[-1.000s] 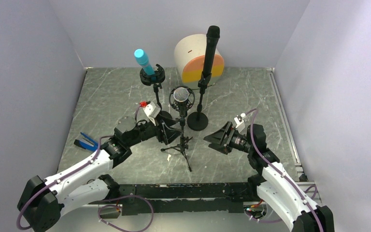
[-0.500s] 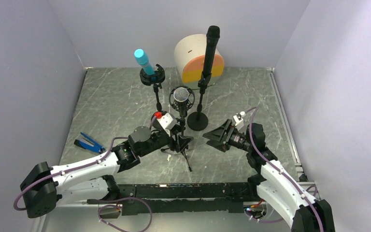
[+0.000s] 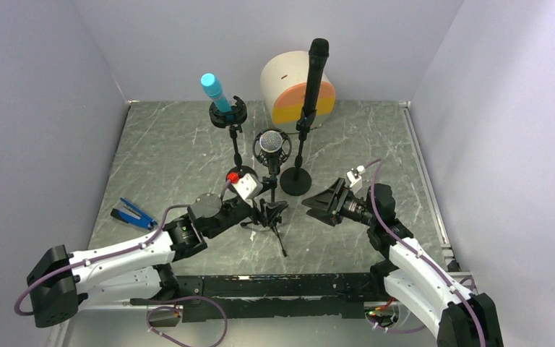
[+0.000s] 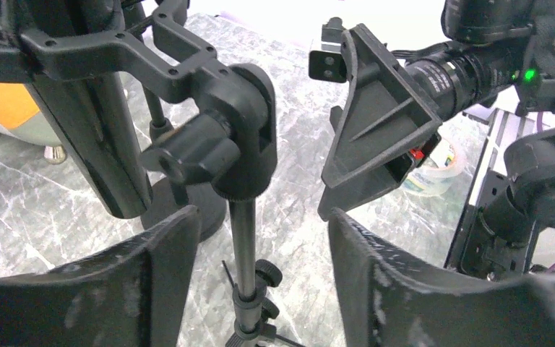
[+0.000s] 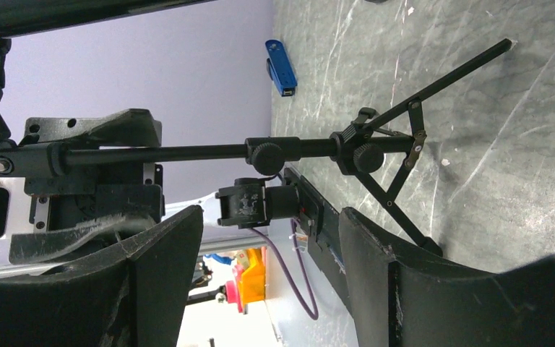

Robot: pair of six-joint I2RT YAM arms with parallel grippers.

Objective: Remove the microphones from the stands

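A mesh-headed microphone [image 3: 270, 143] sits in a mount on a black tripod stand [image 3: 274, 217] at the table's middle. My left gripper [image 3: 270, 212] is open, its fingers on either side of the tripod's pole [image 4: 243, 246] below the mount's clamp [image 4: 220, 137], without touching it. My right gripper [image 3: 319, 205] is open and empty, just right of the tripod and pointing at it. The right wrist view shows the pole [image 5: 188, 153] beyond the open fingers. A cyan microphone [image 3: 214, 91] and a tall black microphone [image 3: 314, 72] stand on other stands behind.
The tall microphone's round base [image 3: 295, 181] stands close behind the tripod. A white and orange cylinder [image 3: 298, 88] is at the back wall. A blue tool [image 3: 131, 213] lies at the left. The tripod's legs [image 5: 405, 173] spread over the marble-patterned tabletop [image 3: 166, 144].
My left arm has shifted slightly at the tripod, and its open fingers now straddle the pole. My right gripper has barely moved.
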